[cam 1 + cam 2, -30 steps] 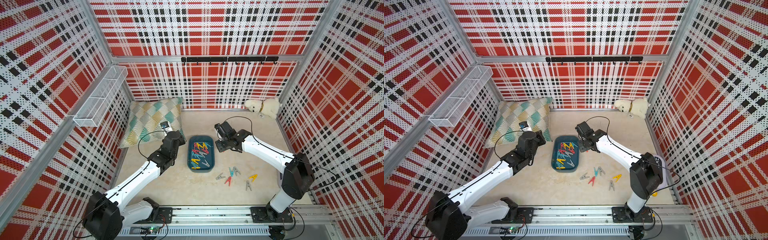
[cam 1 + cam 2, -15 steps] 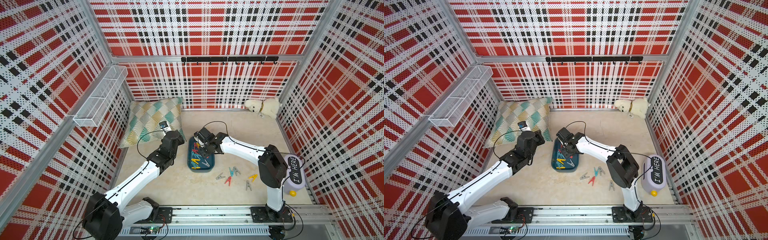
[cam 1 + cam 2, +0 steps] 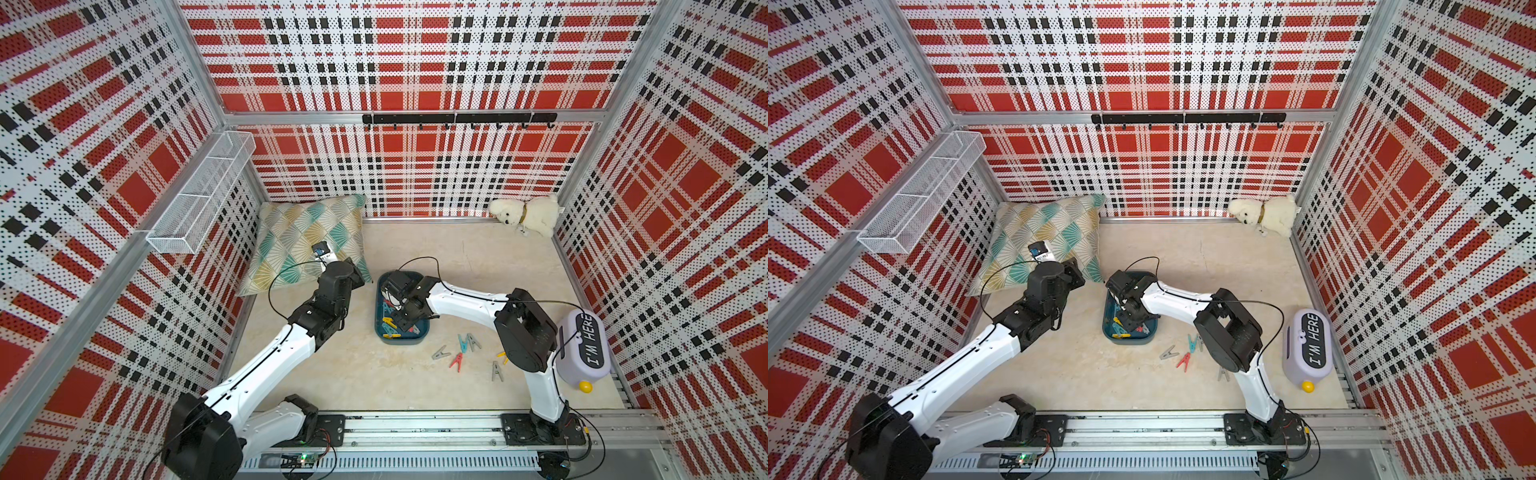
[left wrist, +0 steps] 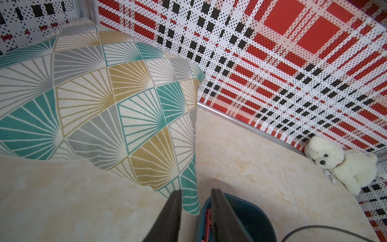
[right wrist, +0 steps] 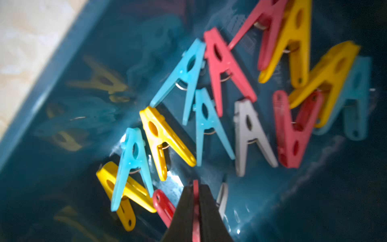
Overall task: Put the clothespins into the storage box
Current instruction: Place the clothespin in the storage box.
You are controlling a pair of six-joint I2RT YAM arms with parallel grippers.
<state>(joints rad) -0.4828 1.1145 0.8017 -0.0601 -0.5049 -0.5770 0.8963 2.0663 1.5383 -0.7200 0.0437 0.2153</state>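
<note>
Pinches a red pin (image 5: 195,211) edge-on in the right gripper (image 5: 195,189), with the 2 dark fingers (image 5: 184,211) closed to a sliver on it. Holds it over the inside of the box (image 5: 62,62), above more than 10 pins (image 5: 207,125) strewn there in blue, yellow, red and grey, several overlapping. Cannot tell, through the blur, about contact between the held pin and those below.

Reaches, in both top views, with the right gripper (image 3: 400,321) (image 3: 1126,321) pointed down into the near half of the box (image 3: 402,341) (image 3: 1130,340). Has the box flat on the floor near the middle, just beside a corner of the cushion (image 3: 307,241).

Shows, in a top view, 6 loose pins (image 3: 457,360) on the floor outside the box, between it and the right arm's elbow, apart from the box: 3 grey, 1 red, 1 blue, 1 yellow. Hides half of the yellow behind that elbow.

Holds the left gripper (image 4: 195,201) partly open, with a plain gap between its fingers (image 4: 171,211) and nothing gripped. Points it past the far end of the box (image 4: 257,206), close by the cushion (image 4: 104,94) corner, with the left arm (image 3: 291,345) stretched along the left side of the floor.

Elsewhere: a plush dog (image 3: 528,216) in the far right corner, a purple case (image 3: 586,353) lettered "I'M HERE" by the right wall, a wire basket (image 3: 199,199) on the left wall.
</note>
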